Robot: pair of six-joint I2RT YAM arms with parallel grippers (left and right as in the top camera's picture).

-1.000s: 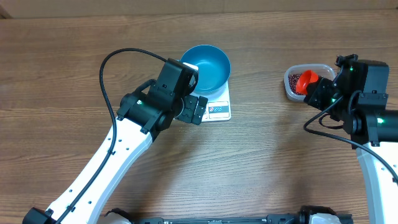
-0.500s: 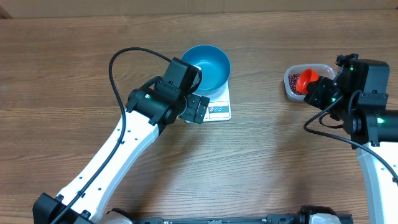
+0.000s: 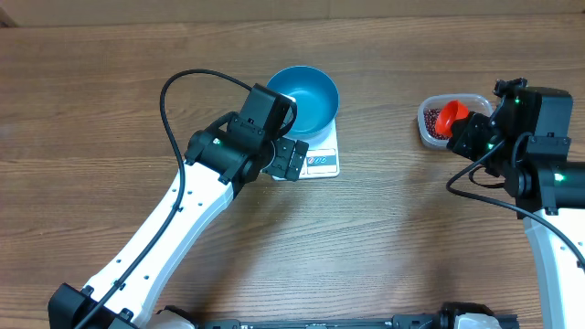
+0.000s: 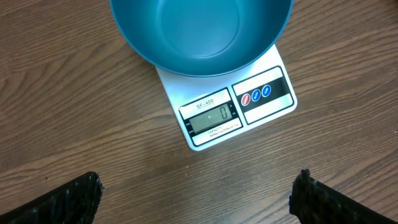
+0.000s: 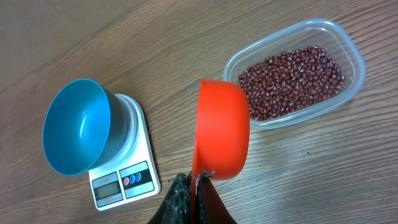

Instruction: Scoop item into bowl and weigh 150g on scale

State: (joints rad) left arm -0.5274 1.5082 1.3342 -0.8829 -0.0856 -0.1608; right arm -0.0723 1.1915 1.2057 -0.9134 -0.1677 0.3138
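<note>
- Table (image 3: 411, 247): bare wood lies open between the two arms.
- Bowl (image 3: 306, 96): empty, sits on the scale (image 4: 214, 118) and overhangs its far part; the display and buttons are uncovered.
- Tub (image 5: 298, 116): well right of the scale, holds the beans (image 5: 292, 78).
- Scoop (image 5: 221, 127): orange, tipped on edge in the air well above the tub, clamped by the right gripper (image 5: 193, 186).
- Left gripper (image 4: 196, 193): jaws wide and empty, above the scale's near edge.

bowl (image 4: 199, 31): you have it bright blue, round, deep, upright, empty, seated on the scale | scale (image 4: 214, 118): white, flat on your counter (image 4: 93, 124), display end clear of the bowl, reads 0 | beans (image 5: 292, 78): loose red-brown heap in clear tub (image 5: 354, 62), well apart from the scale
</note>
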